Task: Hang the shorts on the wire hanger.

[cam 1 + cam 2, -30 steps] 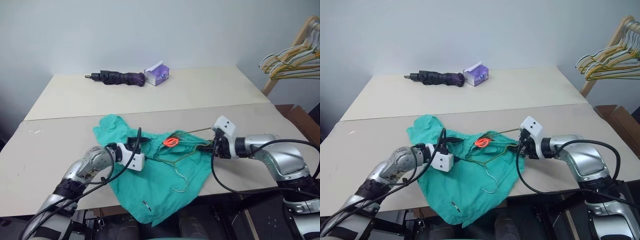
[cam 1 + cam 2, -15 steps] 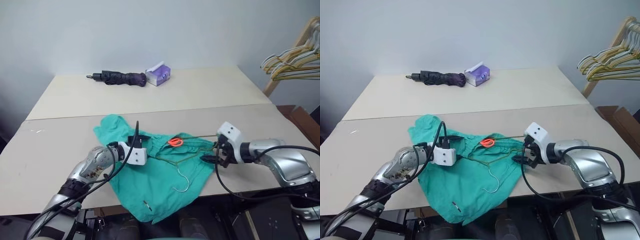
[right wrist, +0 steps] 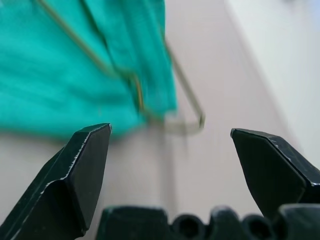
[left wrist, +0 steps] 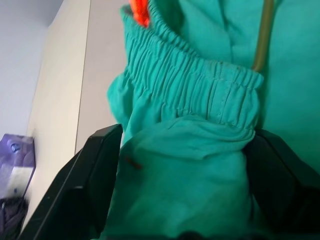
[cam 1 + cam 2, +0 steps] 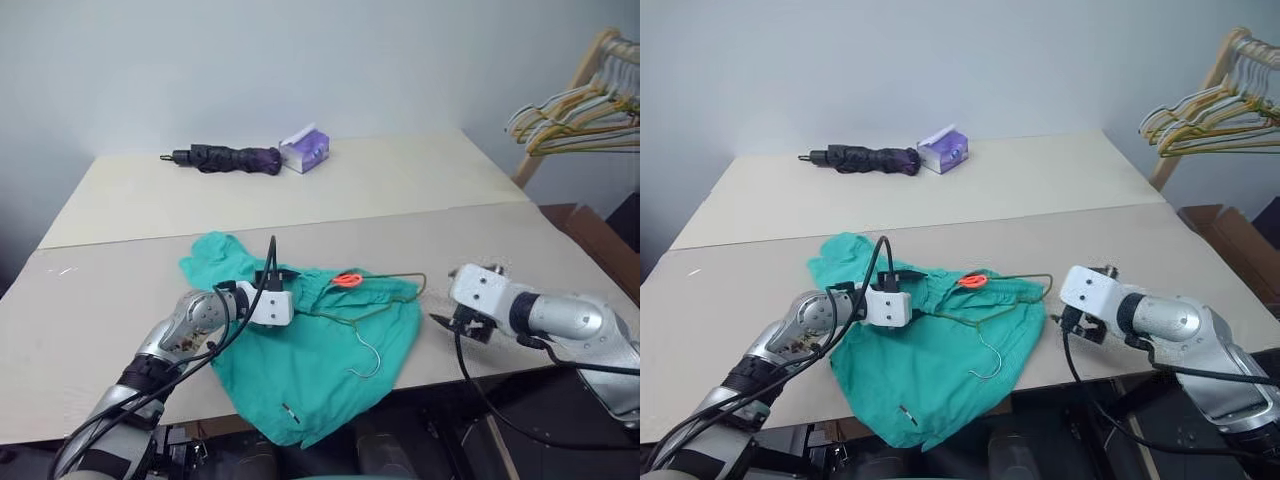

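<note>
Left hand [image 5: 287, 290] pinches a fold of the shorts [image 5: 310, 350] at the waistband. Right hand [image 5: 452, 320] is spread, empty, just beside the wire hanger [image 5: 385, 290], which lies partly threaded into the shorts on the worktop [image 5: 120, 300]. Lifting and hanging remain.

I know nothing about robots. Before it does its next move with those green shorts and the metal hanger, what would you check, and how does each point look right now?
1. Left claw has cloth between its fingers: ok, a fold of the shorts by the waistband sits between them.
2. Right claw empty and open: ok, its fingers stand wide, with nothing between them.
3. Right claw clear of the wire hanger: ok, it is off to the side of the hanger's corner.
4. Hanger threaded into the shorts: cannot tell how far; one corner pokes out past the cloth, and the hook lies on top.
5. Shorts secure on the table: not ok, one part droops over the near edge.
</note>
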Controlling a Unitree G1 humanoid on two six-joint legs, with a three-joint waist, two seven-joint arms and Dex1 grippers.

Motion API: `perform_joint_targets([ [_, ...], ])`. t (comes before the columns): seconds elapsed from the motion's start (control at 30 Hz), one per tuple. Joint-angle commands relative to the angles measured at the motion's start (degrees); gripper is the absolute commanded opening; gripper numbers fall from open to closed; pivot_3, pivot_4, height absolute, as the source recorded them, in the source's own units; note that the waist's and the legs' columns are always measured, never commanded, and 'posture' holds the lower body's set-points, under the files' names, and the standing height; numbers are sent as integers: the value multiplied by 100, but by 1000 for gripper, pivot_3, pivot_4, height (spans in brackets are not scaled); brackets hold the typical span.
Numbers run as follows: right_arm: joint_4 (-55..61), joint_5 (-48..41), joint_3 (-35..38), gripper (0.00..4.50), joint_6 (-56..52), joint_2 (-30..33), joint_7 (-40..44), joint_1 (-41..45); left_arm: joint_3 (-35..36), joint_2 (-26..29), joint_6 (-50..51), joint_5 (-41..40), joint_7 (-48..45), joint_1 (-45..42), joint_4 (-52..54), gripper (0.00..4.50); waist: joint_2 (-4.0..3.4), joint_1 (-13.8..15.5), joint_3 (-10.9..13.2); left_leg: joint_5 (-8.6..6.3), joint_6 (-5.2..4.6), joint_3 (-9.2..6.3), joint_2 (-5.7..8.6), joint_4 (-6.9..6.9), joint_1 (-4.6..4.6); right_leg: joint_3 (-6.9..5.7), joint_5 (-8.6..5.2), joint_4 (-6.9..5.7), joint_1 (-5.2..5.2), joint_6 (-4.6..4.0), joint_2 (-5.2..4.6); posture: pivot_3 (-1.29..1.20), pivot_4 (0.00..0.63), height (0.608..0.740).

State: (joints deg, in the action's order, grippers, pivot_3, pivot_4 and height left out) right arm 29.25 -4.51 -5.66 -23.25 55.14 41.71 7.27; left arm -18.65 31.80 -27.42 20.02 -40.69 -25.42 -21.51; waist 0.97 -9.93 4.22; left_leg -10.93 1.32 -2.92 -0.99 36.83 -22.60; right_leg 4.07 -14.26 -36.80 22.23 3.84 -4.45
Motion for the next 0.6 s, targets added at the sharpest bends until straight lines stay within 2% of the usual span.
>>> perform_joint_targets([
  [0.03, -82, 358, -471, 4449, 689, -281, 157, 414, -48, -26, 25, -175, -148, -2, 44, 3888, 0, -43, 0, 0, 0, 0, 0, 0, 0, 0, 0, 0, -1, 0, 0, -214, 38, 740],
  [0.17, -892, 1224, -1235, 4449, 1534, -567, 219, 906, -7, 44, 47, -293, -239, 92, 216, 3888, 9, -56, 5, 0, 0, -1, 0, -3, -1, 0, 0, 1, 2, 0, 0, -183, 49, 740],
  [0.47, -2093, 2009, -1886, 4449, 2653, -1123, 441, 1549, 62, 137, 112, -345, -249, 201, 383, 3888, 9, -20, 6, 0, -1, -3, 0, -6, 1, 0, 0, -1, 2, 0, 1, -143, 54, 740],
  [0.57, -2228, 2157, -1976, 3890, 2907, -1181, 560, 1609, 73, 178, 134, -365, -252, 236, 443, 3888, 9, 3, 6, 0, -1, -4, 0, -6, 1, 0, 0, -3, 2, -1, 1, -135, 54, 740],
  [0.6, -2263, 2207, -1996, 3510, 2980, -1181, 595, 1622, 79, 190, 147, -375, -254, 235, 455, 3888, 9, 8, 6, 0, -1, -4, 0, -6, 1, 0, 0, -3, 2, -1, 1, -135, 54, 740],
])
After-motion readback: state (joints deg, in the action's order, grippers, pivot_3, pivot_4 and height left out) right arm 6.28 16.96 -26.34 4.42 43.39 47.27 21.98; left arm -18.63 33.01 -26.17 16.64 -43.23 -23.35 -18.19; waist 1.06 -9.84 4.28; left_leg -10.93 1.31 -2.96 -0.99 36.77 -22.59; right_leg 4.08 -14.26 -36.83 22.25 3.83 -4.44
